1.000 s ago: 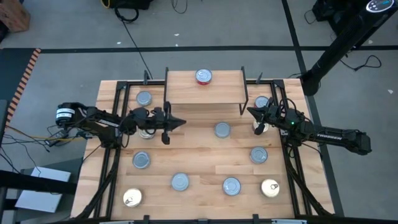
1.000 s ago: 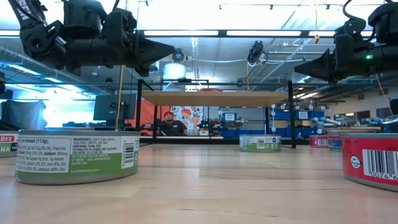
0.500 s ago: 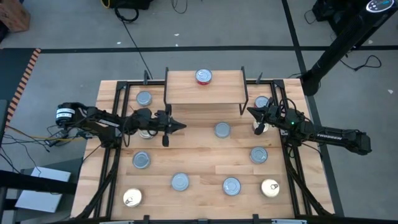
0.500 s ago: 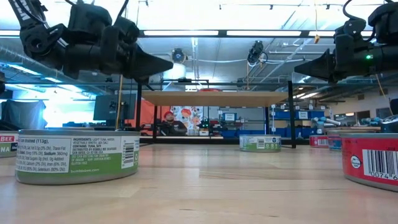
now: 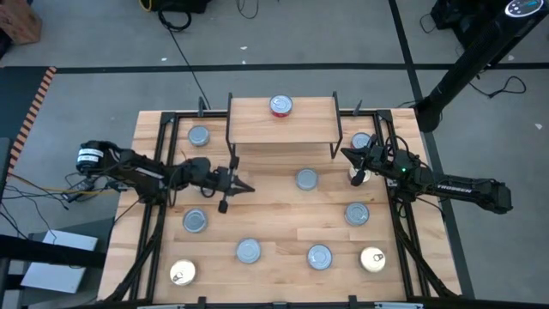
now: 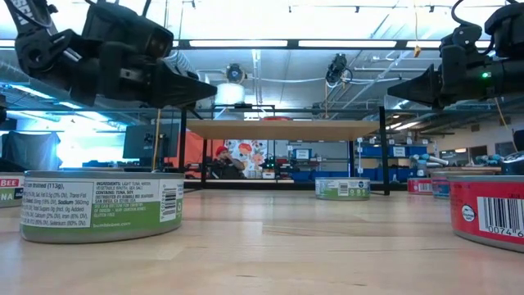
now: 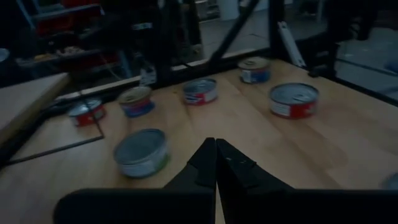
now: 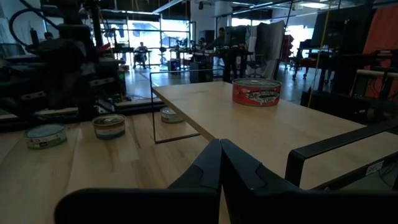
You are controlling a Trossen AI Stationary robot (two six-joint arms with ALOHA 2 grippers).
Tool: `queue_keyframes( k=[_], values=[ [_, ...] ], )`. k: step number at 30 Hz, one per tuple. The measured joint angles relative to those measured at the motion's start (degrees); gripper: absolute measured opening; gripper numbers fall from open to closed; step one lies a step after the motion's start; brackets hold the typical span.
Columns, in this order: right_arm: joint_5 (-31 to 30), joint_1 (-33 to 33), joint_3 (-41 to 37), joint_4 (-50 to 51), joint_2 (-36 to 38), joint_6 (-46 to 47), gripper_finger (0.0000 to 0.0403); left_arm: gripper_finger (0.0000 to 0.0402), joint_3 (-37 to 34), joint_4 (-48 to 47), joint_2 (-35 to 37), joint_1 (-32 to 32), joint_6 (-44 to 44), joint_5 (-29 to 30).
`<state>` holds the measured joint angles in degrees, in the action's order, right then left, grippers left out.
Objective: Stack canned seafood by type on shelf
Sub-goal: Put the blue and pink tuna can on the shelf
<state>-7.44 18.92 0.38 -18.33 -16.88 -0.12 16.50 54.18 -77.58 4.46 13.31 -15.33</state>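
A red-labelled round tin (image 5: 280, 105) is sitting on the light-wood wire-legged shelf (image 5: 257, 129); a green-labelled "TUNA" tin (image 6: 101, 205) is resting on the slatted wooden counter (image 5: 274, 215). Both dark hands, left hand (image 5: 246, 188) and right hand (image 5: 345, 154), are hovering pinched closed, gripping nothing.

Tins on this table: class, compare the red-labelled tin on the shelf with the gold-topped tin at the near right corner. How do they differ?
The red-labelled tin sits raised on the shelf; the gold-topped tin rests on the tabletop. The red-labelled tin's lid is bare silver-grey metal, while the gold-topped tin's lid is bare shiny gold metal. Both are small flat round tins lying lid-up, untouched by either arm.
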Motion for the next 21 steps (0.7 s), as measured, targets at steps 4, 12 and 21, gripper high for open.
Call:
queue_keyframes(
  k=[4, 12, 21],
  values=[
    [0.0, 0.0, 0.0, 0.0, 0.0, 0.0, 0.0019, 0.0007, -0.7, 0.1, 0.0, -0.9, 0.0, 0.1],
    [0.0, 0.0, 0.0, 0.0, 0.0, 0.0, 0.0019, 0.0007, -1.9, 3.5, 0.0, -0.9, 1.5, 0.2],
    [0.0, 0.0, 0.0, -2.7, 0.0, 0.0, 0.0019, 0.0007, -1.9, 5.2, 0.0, -0.8, 2.4, 0.2]
  ],
)
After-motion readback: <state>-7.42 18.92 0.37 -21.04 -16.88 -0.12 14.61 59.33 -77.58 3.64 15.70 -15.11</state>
